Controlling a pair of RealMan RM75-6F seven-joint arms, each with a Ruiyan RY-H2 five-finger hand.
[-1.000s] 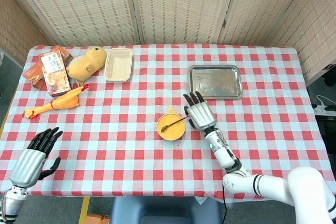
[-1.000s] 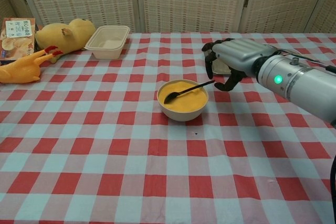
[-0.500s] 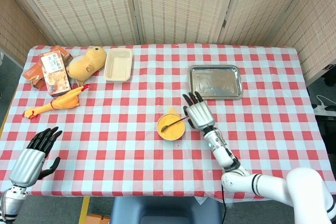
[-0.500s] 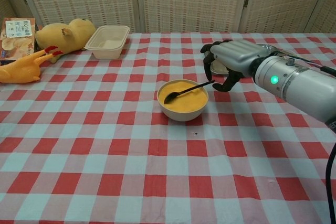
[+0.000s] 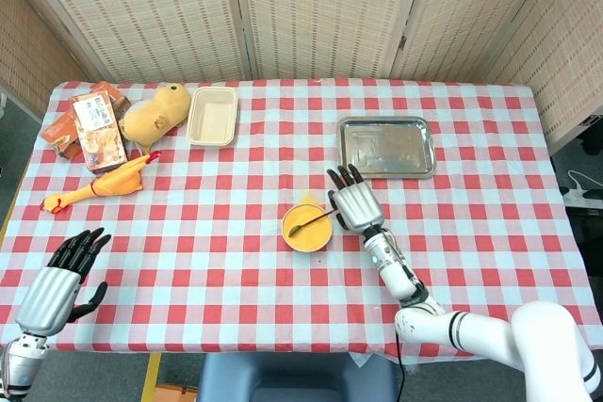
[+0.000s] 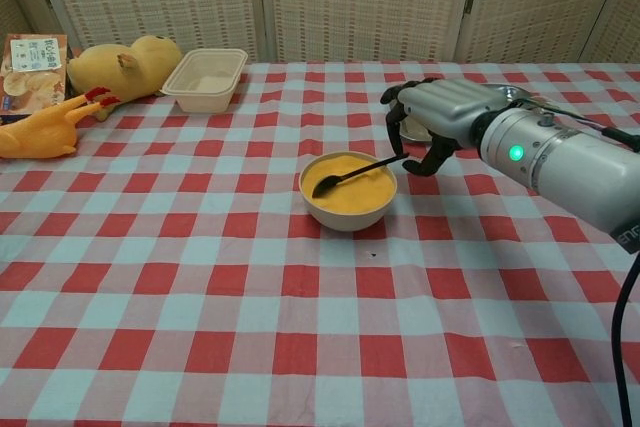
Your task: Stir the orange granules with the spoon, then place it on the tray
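Observation:
A cream bowl of orange granules stands mid-table. A dark spoon lies in it, scoop in the granules and handle leaning over the right rim. My right hand hovers at the handle's end, fingers apart and curved down over the tip, with no grip visible. The steel tray sits behind it, to the back right. Near the front left table edge my left hand hovers with fingers apart, holding nothing.
At the back left are a rubber chicken, a yellow plush toy, snack boxes and a beige food container. Folding screens stand behind the checkered table.
My right hand has drifted slightly left, closer over the spoon handle's end. The spoon, the bowl and my left hand have stayed put.

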